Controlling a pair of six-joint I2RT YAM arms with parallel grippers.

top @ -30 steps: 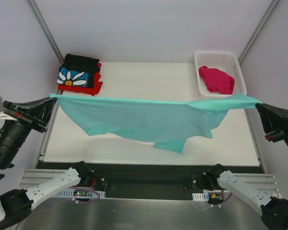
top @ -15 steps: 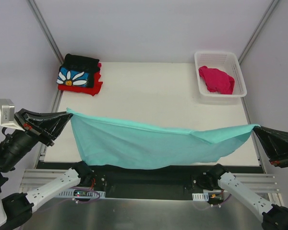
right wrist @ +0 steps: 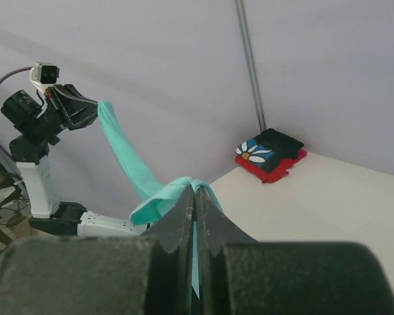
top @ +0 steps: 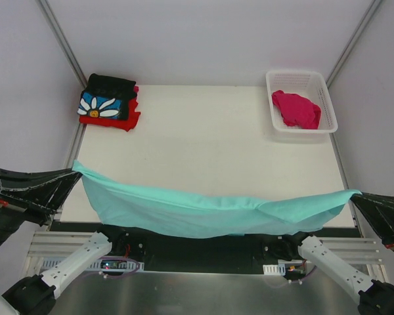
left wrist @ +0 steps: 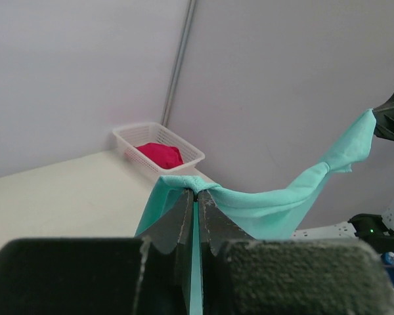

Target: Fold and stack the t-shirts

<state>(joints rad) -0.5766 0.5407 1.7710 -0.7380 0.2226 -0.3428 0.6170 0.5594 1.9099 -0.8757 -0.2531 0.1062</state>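
Note:
The mint-teal t-shirt (top: 197, 210) hangs stretched in the air between my two grippers, over the table's near edge, and sags in the middle. My left gripper (top: 75, 170) is shut on its left corner (left wrist: 184, 182). The right gripper (top: 354, 195) is shut on its right corner (right wrist: 184, 187). A folded black t-shirt with a white daisy (top: 106, 105) lies on a folded red one (top: 115, 122) at the far left corner. The magenta-pink t-shirt (top: 295, 109) lies crumpled in the basket.
The white lattice basket (top: 301, 76) stands at the far right corner of the white table (top: 210, 144). Grey walls and slanted metal posts (top: 62, 39) close in the sides. Both arm bases (top: 118, 239) sit at the table's near edge.
Both grippers have carried the teal shirt from mid-table back to the near edge. The cloth now sags over the front edge.

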